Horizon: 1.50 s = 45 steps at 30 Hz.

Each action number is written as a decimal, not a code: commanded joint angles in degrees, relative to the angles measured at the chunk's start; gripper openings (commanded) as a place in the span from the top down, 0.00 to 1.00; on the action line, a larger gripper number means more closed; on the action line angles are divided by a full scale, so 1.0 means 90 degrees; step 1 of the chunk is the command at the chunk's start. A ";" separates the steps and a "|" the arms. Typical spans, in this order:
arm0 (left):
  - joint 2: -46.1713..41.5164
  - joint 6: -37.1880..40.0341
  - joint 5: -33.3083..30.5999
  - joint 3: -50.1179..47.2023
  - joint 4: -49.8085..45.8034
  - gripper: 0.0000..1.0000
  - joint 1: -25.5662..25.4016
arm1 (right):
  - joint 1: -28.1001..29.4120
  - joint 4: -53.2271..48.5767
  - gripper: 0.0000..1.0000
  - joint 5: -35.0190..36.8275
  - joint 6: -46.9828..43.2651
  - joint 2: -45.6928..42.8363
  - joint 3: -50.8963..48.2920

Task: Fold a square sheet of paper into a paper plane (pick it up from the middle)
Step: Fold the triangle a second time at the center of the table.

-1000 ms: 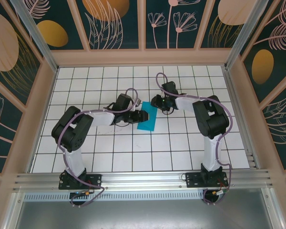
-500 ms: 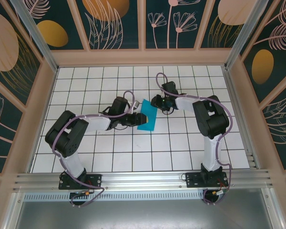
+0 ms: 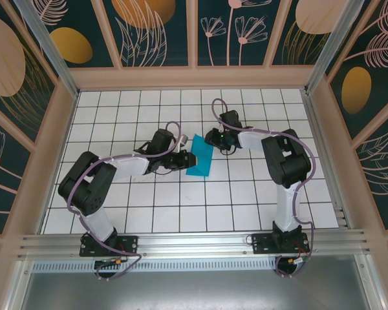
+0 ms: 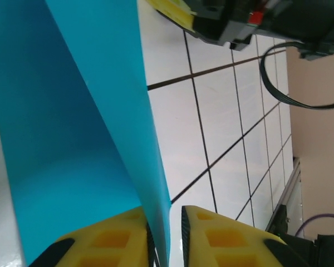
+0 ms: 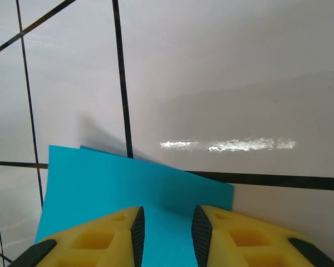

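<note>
Square sheet of paper (image 3: 200,159), teal, lies on the white gridded surface (image 3: 246,194) with one layer lifted.

Left gripper (image 4: 164,214) is at the sheet's left edge. Its yellow fingers sit close on either side of the raised layer. A thin gap shows beside one finger, so I cannot tell whether the pinch is complete.

Right gripper (image 5: 167,214) is at the sheet's far corner, fingers partly spread over the flat paper, clamping nothing.

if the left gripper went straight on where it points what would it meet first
The square sheet of paper the left gripper straddles; beyond it probably the white gridded surface, depth unclear.
</note>
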 commanded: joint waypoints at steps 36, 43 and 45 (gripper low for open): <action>0.0003 -0.0864 0.0169 -0.0070 0.0567 0.64 0.0023 | 0.0276 -0.0572 0.89 -0.1263 -0.0555 -0.0383 -0.1157; 0.0423 -0.1088 0.0263 0.0056 0.1211 0.63 0.0016 | 0.0251 -0.0443 0.88 -0.1521 -0.0516 -0.0455 -0.1219; 0.0609 -0.1085 0.0178 0.0164 0.1271 0.62 0.0019 | 0.0191 -0.0208 0.87 -0.1759 -0.0454 -0.0543 -0.1263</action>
